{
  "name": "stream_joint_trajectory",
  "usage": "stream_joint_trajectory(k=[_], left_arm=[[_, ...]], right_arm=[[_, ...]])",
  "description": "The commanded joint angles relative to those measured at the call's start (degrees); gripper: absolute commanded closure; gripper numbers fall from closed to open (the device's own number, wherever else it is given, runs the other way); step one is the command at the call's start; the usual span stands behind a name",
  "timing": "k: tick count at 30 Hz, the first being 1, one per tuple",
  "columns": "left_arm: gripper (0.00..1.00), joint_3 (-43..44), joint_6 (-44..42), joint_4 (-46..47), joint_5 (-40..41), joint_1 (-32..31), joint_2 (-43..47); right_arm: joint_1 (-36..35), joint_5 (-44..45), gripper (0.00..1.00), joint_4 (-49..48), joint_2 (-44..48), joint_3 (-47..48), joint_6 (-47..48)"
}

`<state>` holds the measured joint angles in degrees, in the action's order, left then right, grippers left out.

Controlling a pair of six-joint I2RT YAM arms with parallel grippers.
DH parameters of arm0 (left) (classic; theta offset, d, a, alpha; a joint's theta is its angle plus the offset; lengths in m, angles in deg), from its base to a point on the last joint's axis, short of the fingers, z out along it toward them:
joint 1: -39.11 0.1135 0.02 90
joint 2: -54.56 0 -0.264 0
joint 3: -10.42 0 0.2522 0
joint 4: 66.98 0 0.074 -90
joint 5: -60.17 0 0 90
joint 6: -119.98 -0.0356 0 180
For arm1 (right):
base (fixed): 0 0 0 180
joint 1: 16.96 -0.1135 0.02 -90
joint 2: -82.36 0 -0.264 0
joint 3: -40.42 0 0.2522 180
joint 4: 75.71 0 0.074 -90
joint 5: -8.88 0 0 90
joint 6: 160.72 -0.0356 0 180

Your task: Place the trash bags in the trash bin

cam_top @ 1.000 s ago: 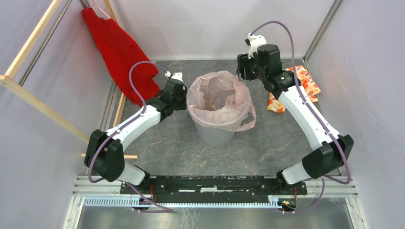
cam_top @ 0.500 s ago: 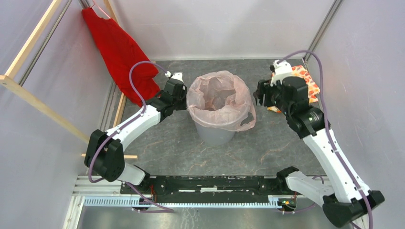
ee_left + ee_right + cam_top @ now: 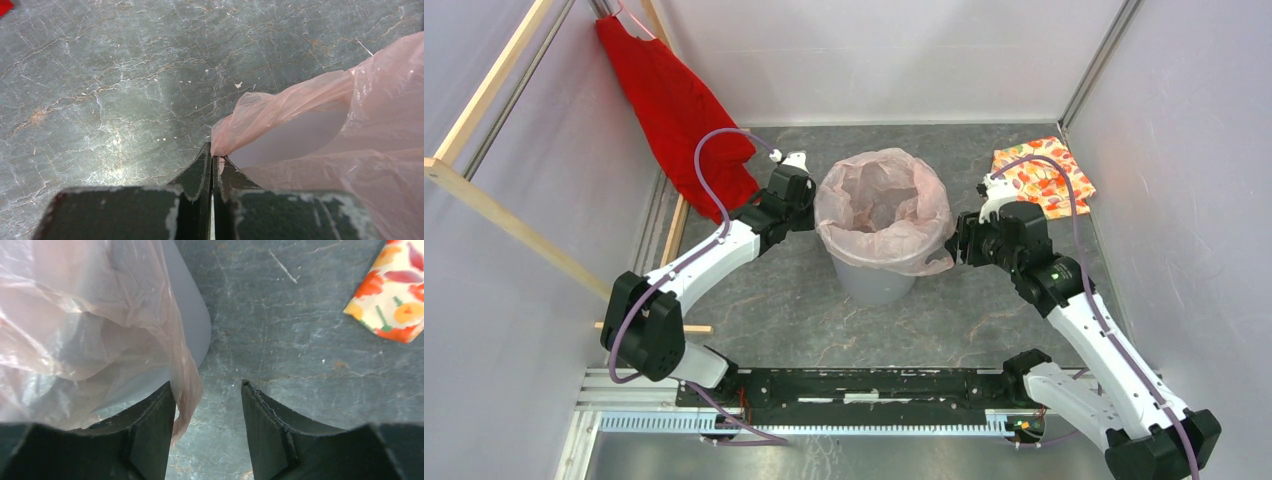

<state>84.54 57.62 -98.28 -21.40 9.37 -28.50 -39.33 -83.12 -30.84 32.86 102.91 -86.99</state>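
The pale pink trash bag (image 3: 886, 215) is draped over and into the round grey trash bin (image 3: 874, 282) at the table's middle. My left gripper (image 3: 807, 207) is at the bin's left rim, shut on the bag's left handle loop (image 3: 280, 107). My right gripper (image 3: 957, 243) is open at the bin's right side. In the right wrist view the bag's hanging flap (image 3: 187, 385) lies against the inner face of the left finger (image 3: 152, 432), with the bin wall (image 3: 187, 315) beyond.
An orange floral folded cloth (image 3: 1044, 178) lies at the back right, also in the right wrist view (image 3: 392, 295). A red garment (image 3: 674, 105) hangs at the back left by a wooden frame (image 3: 494, 215). Grey walls close in on both sides.
My right arm has swung from behind the bin, round its right side and toward the front, uncovering the floral cloth. The left arm and bag have not moved.
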Motion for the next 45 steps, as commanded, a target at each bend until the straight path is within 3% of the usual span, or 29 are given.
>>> stream_joint_trajectory(k=[1, 5, 9, 30, 45], left_arm=[[0.98, 1.39, 1.19, 0.58, 0.57, -0.02, 0.80], [0.98, 0.62, 1.79, -0.33, 1.42, 0.03, 0.87], [0.98, -1.55, 3.29, -0.57, 2.11, 0.03, 1.68], [0.98, -12.62, 10.07, 1.01, 2.30, 0.03, 1.70], [0.98, -15.81, 11.28, 3.99, 3.35, -0.01, -1.45]], right_arm=[[0.16, -2.24, 0.47, -5.56, 0.37, -2.52, -2.55], [0.18, 1.61, 0.70, -5.90, -1.60, -4.69, -2.38], [0.15, 2.81, 0.84, -7.95, -3.06, -7.71, -2.61], [0.10, 4.22, 0.89, -15.51, -8.86, -18.82, -2.78], [-5.37, 14.40, 0.91, -18.58, -16.73, -22.02, -3.06]])
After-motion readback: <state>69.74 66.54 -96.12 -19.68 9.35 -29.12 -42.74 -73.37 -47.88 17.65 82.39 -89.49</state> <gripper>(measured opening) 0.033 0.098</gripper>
